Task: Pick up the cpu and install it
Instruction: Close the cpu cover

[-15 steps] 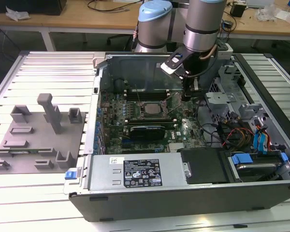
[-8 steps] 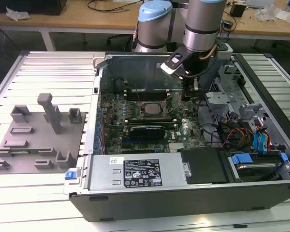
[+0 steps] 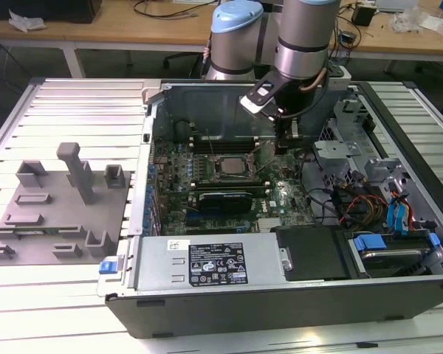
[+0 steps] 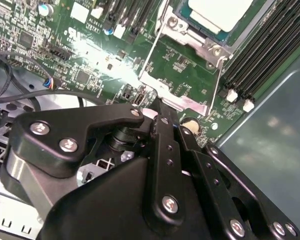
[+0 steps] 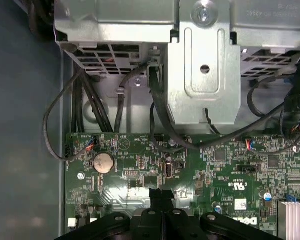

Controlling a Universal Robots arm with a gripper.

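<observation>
Fingers (image 4: 162,135) pinched together, arm (image 3: 304,44) upright, tips at socket frame (image 4: 175,95) nr cpu (image 4: 220,12).

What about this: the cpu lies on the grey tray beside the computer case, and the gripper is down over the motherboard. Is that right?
Not quite. The exterior view shows the cpu seated on the motherboard, not on the grey tray. The gripper is indeed down over the motherboard.

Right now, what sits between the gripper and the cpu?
In the second wrist view, the socket's metal clamp bar crosses the stretch between the gripper and the cpu. Bare green circuit board lies on the cpu side of it.
</observation>
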